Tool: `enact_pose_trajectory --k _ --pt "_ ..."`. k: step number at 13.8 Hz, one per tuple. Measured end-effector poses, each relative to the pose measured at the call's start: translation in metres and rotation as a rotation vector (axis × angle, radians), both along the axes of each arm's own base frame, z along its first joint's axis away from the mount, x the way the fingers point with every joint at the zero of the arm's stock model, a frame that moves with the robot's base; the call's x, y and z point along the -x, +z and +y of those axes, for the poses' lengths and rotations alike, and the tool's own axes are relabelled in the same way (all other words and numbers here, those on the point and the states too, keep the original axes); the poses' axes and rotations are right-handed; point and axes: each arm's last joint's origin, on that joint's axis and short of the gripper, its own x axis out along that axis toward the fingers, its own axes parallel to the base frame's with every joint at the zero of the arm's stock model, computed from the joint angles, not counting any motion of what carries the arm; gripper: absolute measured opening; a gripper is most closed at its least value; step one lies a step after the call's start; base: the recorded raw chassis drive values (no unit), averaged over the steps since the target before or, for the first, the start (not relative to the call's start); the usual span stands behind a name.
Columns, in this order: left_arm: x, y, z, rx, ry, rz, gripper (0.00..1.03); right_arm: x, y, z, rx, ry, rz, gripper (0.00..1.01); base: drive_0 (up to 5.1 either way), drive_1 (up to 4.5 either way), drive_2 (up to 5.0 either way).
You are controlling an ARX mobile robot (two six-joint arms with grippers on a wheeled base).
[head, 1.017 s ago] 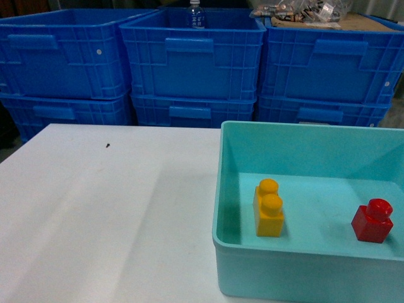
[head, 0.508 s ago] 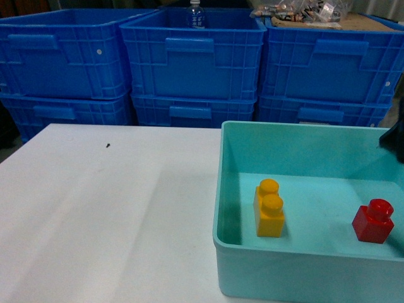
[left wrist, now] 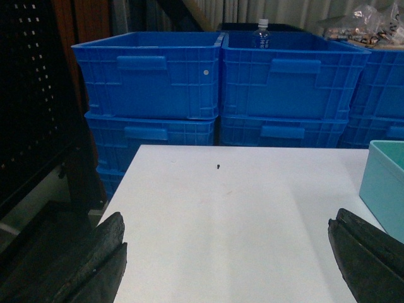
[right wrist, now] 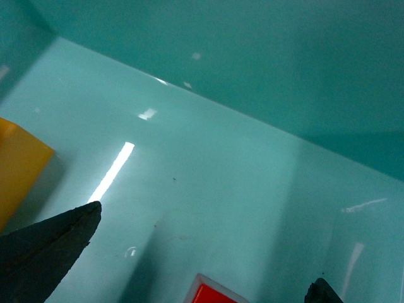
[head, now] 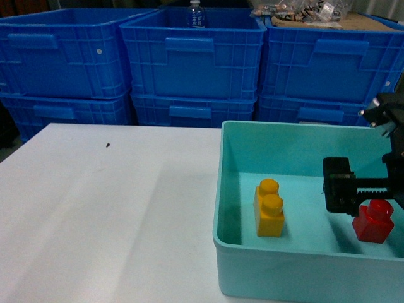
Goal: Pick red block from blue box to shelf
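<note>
— So, where is the small glossy red plastic brick (head: 373, 221) with the single round stud?

— On the floor of the pale turquoise smooth-walled plastic tub (head: 297, 130), near its right side, well apart from the taller yellow two-stud brick (head: 269, 207).

— And the right gripper (right wrist: 208, 262)?

— Inside the tub just above the red brick, fingers spread wide, nothing between them; the brick's top edge shows between the tips.

— The left gripper (left wrist: 230, 259)?

— Over the white tabletop (head: 107, 214), fingers far apart, holding nothing. Dark blue ribbed crates (head: 192, 60) are stacked behind.
</note>
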Motion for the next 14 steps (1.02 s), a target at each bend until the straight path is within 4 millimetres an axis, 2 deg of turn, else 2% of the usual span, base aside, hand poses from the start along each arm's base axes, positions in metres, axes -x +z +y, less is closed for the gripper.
enact_pose_trajectory --k 2,7,10,11,14 --pt "0.0 0.0 0.0 0.0 0.0 0.0 0.98 -0.005 -0.014 0.0 0.025 -0.034 0.027 0.98 0.0 0.0 0.0" --pt "0.0 0.0 0.0 0.0 0.0 0.0 0.98 -0.019 -0.03 0.0 0.027 -0.167 0.077 0.98 0.0 0.0 0.0" --pt "0.0 0.0 0.0 0.0 0.0 0.0 0.98 -0.021 -0.034 0.011 0.006 -0.212 0.085 0.98 0.0 0.0 0.0" --pt "0.0 0.0 0.0 0.0 0.0 0.0 0.98 -0.021 -0.033 0.013 -0.001 -0.219 0.088 0.94 0.0 0.0 0.0" --pt "0.0 0.0 0.0 0.0 0.0 0.0 0.98 -0.022 -0.04 0.013 0.003 -0.245 0.113 0.58 0.0 0.0 0.0"
